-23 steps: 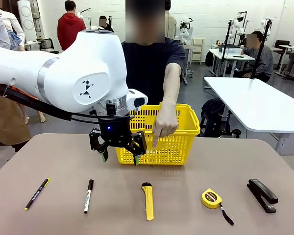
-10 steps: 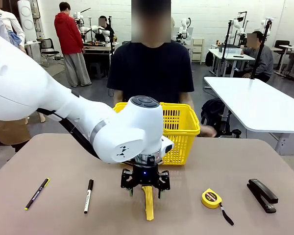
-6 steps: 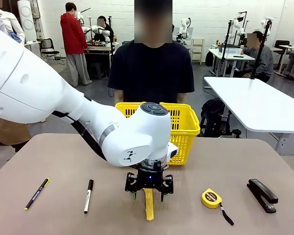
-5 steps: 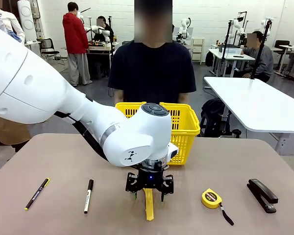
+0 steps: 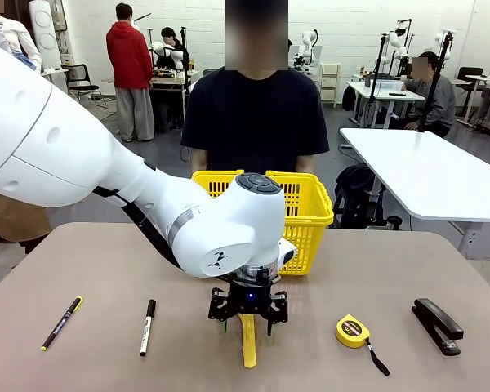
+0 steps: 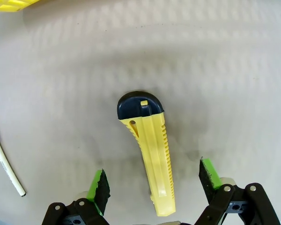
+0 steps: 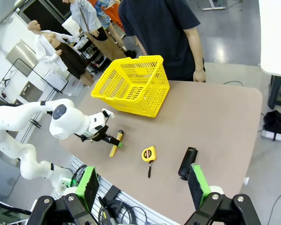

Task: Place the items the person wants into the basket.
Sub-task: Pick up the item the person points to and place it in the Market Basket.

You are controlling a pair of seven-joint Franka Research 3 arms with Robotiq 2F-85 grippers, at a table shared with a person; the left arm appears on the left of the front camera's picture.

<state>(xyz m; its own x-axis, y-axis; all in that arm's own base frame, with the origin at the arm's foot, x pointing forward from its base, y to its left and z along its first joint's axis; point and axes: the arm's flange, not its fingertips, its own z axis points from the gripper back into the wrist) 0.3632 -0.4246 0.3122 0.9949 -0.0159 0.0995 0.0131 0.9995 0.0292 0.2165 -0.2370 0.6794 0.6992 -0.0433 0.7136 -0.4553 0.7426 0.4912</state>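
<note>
Utility knife (image 6: 149,154) lies on the table (image 6: 234,70), just near of the basket (image 5: 306,220), between the left arm's spread jaws; grasping is in hand, and next they must close squarely across its body.

Working in an open robotics lab hall. Showing, well beyond the left gripper (image 5: 247,325) and off to its right, white worktables (image 5: 433,175), black tripod stands (image 5: 380,73) and a grey floor (image 5: 331,151). Showing people (image 5: 434,96) busy at benches (image 5: 384,86) far behind it.
</note>
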